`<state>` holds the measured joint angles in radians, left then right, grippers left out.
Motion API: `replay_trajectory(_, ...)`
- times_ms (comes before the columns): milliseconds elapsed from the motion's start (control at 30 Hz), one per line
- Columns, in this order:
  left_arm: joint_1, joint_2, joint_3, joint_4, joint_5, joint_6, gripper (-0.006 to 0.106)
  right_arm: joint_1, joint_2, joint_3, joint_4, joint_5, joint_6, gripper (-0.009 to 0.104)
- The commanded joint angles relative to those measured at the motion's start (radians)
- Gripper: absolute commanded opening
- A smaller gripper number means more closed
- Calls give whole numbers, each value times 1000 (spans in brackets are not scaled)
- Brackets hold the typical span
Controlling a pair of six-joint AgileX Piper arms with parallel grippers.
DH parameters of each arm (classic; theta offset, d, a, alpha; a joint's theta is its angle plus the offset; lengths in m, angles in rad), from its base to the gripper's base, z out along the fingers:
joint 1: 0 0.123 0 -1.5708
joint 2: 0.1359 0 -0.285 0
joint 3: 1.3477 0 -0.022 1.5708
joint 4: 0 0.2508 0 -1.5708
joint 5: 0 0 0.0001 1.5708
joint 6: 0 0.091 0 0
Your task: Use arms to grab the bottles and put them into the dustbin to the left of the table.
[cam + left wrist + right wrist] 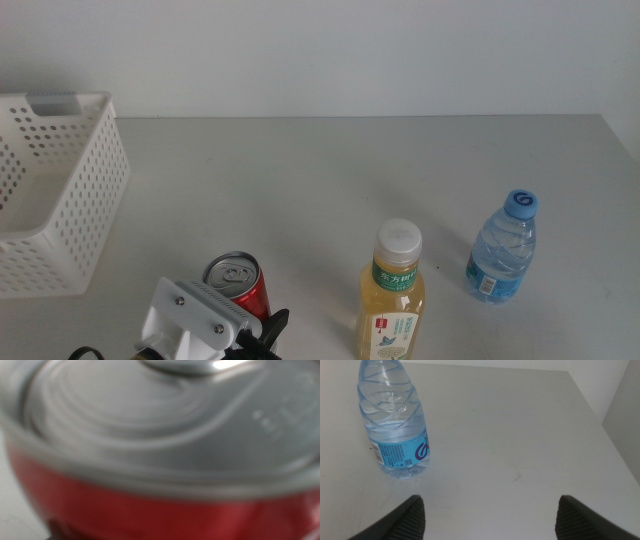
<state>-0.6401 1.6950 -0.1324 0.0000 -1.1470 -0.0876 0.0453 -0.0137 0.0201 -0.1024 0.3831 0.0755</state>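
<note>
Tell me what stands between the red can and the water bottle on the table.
In the middle view, the yellow-drink bottle stands between the red can and the water bottle.

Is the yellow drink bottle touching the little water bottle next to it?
Apart. The middle view shows bare table between the yellow drink bottle and the water bottle.

Dustbin (pixel 55 190) far left — can (pixel 238 283), tall bottle (pixel 393 300), water bottle (pixel 503 250) rightward.
</note>
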Motion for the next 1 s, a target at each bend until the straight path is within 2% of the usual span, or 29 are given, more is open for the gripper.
replay_trajectory(0,-6,-14,-12,-20,-168,-48,45,-5,-22,-1,-12,-62,-13,67)
replay_trajectory(167,-6,-14,-10,16,-150,-53,10,-5,-22,-1,-12,-62,-13,67)
replay_trajectory(200,-6,-14,-10,16,-137,-70,9,-5,-22,-1,-12,-62,-13,67)
replay_trajectory(433,-6,-15,-10,0,-113,-113,7,-5,-22,-1,-12,-62,-13,67)
replay_trajectory(667,-6,-106,-10,25,-40,-135,7,-5,-22,-1,-12,-62,-13,67)
replay_trajectory(800,-6,-199,-24,13,101,-135,7,-5,-22,-1,-12,-62,-13,67)
replay_trajectory(967,-6,-327,-137,33,507,-92,7,-5,-22,-1,-12,-62,-13,67)
